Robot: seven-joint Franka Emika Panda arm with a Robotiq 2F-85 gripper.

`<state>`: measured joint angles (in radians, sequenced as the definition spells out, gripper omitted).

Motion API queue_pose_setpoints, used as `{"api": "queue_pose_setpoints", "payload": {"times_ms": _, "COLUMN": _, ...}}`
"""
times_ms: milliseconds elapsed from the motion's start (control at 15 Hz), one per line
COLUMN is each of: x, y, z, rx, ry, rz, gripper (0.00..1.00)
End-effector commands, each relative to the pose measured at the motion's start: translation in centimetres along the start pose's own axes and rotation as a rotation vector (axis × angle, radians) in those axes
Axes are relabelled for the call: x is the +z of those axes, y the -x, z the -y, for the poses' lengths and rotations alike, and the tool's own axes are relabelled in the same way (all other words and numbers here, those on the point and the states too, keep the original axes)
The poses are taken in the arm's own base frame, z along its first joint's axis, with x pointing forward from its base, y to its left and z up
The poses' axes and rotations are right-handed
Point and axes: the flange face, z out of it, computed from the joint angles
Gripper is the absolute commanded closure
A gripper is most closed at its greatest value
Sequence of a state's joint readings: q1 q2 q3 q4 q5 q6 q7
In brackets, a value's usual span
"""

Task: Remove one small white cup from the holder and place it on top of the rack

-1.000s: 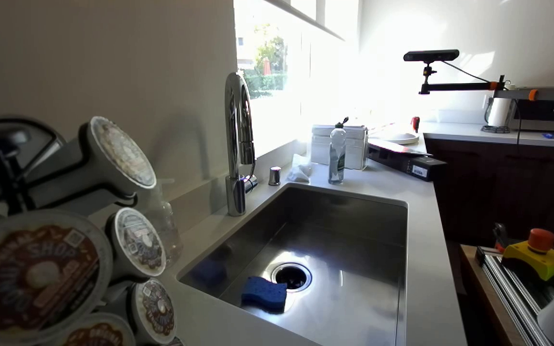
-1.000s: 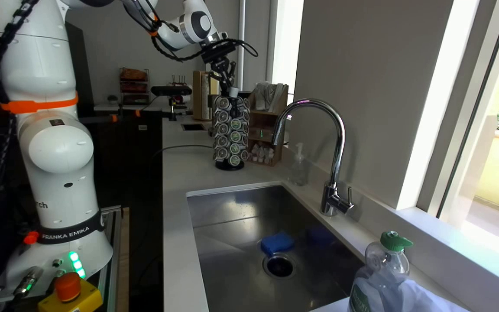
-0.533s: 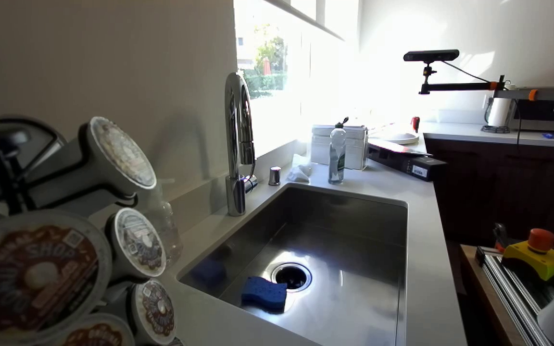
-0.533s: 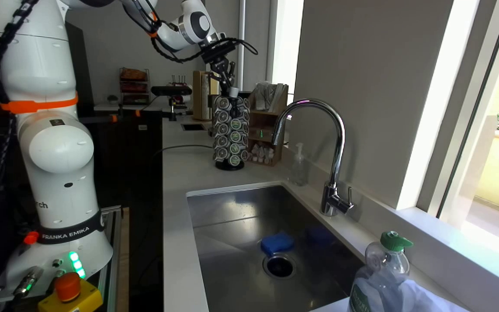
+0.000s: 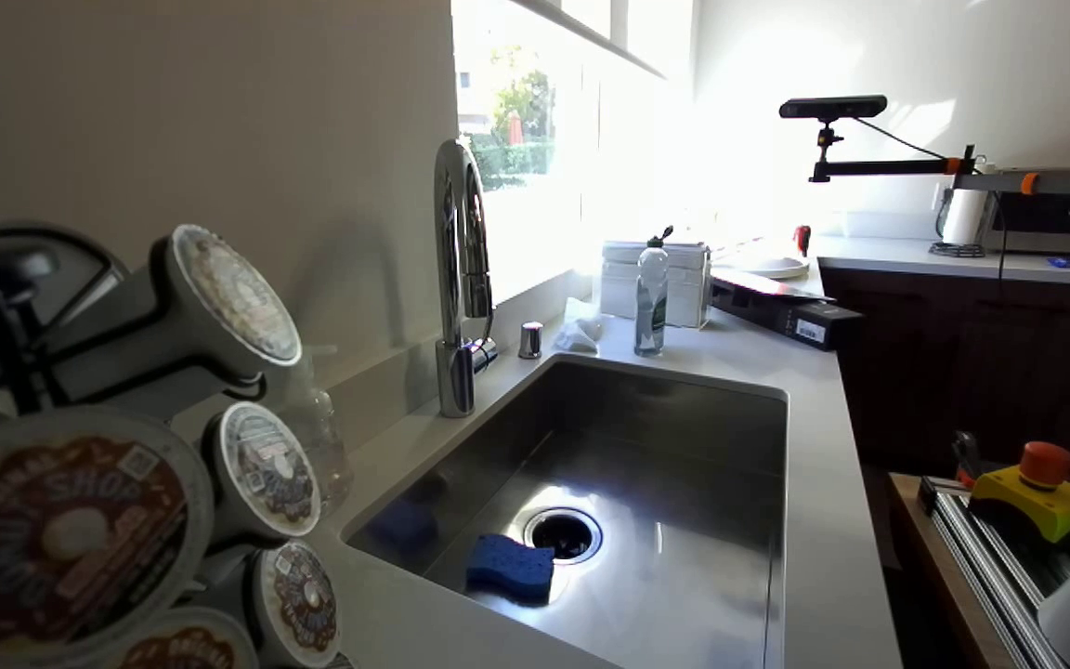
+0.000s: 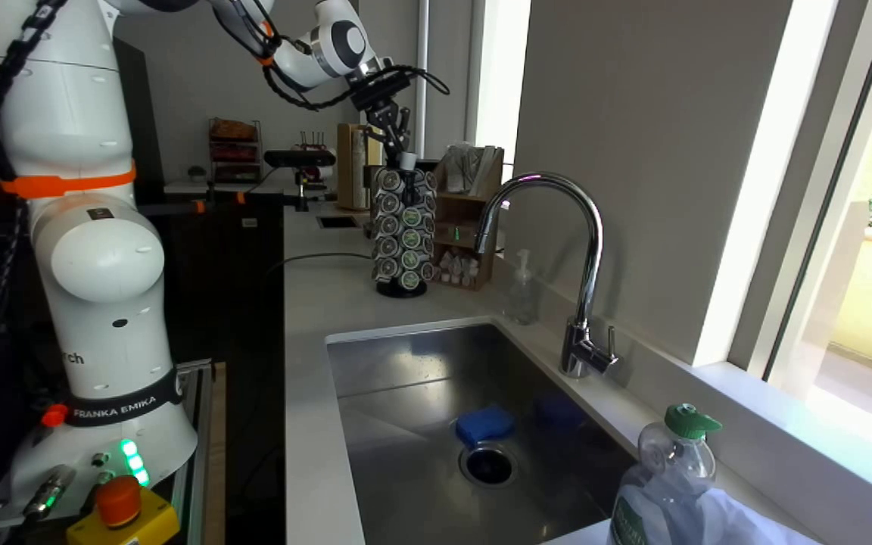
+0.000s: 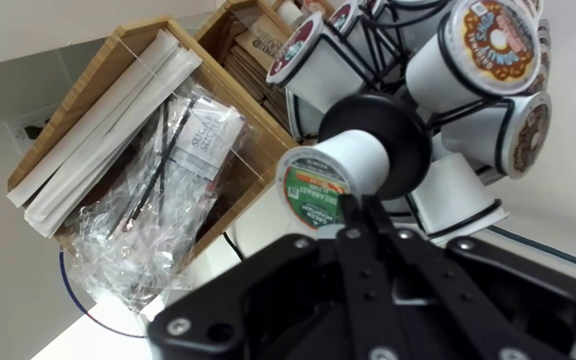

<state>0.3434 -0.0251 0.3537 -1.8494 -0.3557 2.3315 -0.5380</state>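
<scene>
Pinching the small white cup point(image 7: 335, 175) by the edge of its lid, the gripper point(image 7: 363, 201) points down at the top of the holder point(image 6: 397, 292), its dark fingers point(image 7: 350, 222) brought nearly together on that rim. I see the cup best in the wrist view: the green and orange lid (it reads Breakfast Blend) faces away from the black knob point(image 7: 400, 130) crowning the holder, and the narrower white end is toward that knob. Whether that end rests on the knob or hangs just clear of it, I honestly can't make out; the spot is small in an exterior view, and the cup itself covers it in the wrist view. Below, other cups point(image 5: 75, 534) sit in the black wire frame with their lids outward, and the nearest lid in an exterior view says Donut Shop. The holder stands on the pale counter point(image 6: 330, 295), just beside a wooden caddy point(image 7: 270, 142) with a sugar packet point(image 7: 208, 135) among crinkled clear plastic and some long white strips point(image 7: 128, 127). Farther along the same counter is the steel sink point(image 6: 406, 484), a blue sponge point(image 6: 484, 424) lying in it just beside the drain point(image 6: 488, 465), a chrome faucet point(image 6: 593, 257) set between sink and wall. The white robot arm point(image 6: 84, 325) rises beside the counter, a yellow box point(image 5: 1037, 506) with a red button near its foot.
</scene>
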Motion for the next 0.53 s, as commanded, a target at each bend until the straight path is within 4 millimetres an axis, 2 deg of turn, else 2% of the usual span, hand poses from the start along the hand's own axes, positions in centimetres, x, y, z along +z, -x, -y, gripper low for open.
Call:
{"api": "queue_pose_setpoints", "payload": {"times_ms": 0, "x": -0.45, "y": 0.17, "z": 1.00, "rx": -0.031, "ry": 0.012, "rz": 0.016, "gripper": 0.99}}
{"api": "queue_pose_setpoints", "payload": {"times_ms": 467, "x": -0.93, "y": 0.66, "z": 1.48, "rx": -0.062, "ry": 0.042, "rz": 0.039, "gripper": 0.99}}
